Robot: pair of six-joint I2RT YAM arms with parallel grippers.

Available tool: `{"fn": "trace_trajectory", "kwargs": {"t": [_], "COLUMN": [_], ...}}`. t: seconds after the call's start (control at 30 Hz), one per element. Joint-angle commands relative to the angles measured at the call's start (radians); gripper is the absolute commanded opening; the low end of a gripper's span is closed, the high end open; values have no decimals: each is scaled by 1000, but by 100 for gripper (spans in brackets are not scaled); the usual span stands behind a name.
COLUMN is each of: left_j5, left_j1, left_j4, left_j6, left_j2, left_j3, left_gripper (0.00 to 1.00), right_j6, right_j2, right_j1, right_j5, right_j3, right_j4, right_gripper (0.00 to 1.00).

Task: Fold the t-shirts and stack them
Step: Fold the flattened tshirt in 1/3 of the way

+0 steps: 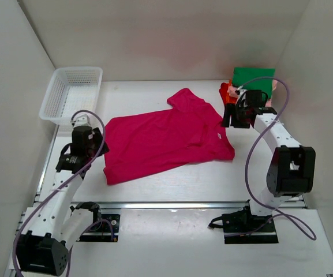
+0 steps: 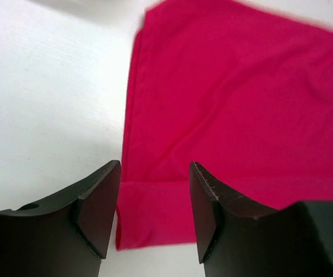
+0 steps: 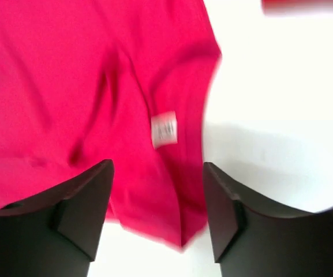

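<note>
Jaws open on both arms, we note; left jaws over the shirt (image 1: 166,138) hem, right jaws over its labelled edge; shirt spread on worktop (image 1: 154,190).

Basket (image 1: 78,68) back left, shirt (image 1: 160,141) centre, stack (image 1: 253,78) back right

The t-shirt (image 1: 160,141) is matt cloth, the basket (image 1: 71,95) white plastic mesh.

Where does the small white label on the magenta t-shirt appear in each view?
Top external: white label right of centre, near the shirt's right edge.
Left wrist: not in it.
Right wrist: near the centre.
Shared landmark: the magenta t-shirt.
</note>
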Motion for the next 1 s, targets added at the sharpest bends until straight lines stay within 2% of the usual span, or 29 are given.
{"fn": "trace_trajectory", "kwargs": {"t": [0.0, 0.07, 0.17, 0.33, 0.53, 0.63, 0.77, 0.83, 0.9, 0.93, 0.97], "left_j5": [35, 50, 172, 128, 156, 157, 137, 130, 111, 102, 94], "left_j1": [-105, -131, -62, -186, -181, -226, -321, -323, -323, -314, -302], "left_j4": [-197, -185, -155, -129, -122, -120, -67, -44, -40, -43, -46], "left_j6": [93, 77, 87, 38, 23, 9, -31, -26, -8, 1, 6], "left_j2": [37, 39, 91, 172, 174, 195, 296, 371, 410, 424, 430], "left_j3": [25, 26, -36, -97, -137, -143, -154, -165, -165, -163, -169], "left_gripper": [61, 62, 58, 60, 58, 58, 56, 53, 52, 51, 50], "right_j6": [26, 68, 86, 100, 125, 131, 145, 158, 155, 154, 154], "right_j2": [-105, -180, -247, -223, -197, -163, -142, -128, -113, -90, -88], "right_j1": [24, 29, 16, 19, 1, -1, 23, 23, 23, 15, 7], "right_j5": [109, 108, 108, 165, 185, 186, 240, 254, 263, 254, 264], "right_j3": [-122, -203, -314, -365, -406, -415, -428, -437, -438, -429, -406], "right_j4": [-107, -103, -55, -37, 22, 37, 49, 75, 82, 74, 60], "right_gripper": [59, 55, 48, 50, 52, 50, 49, 49, 43, 35, 19]}}
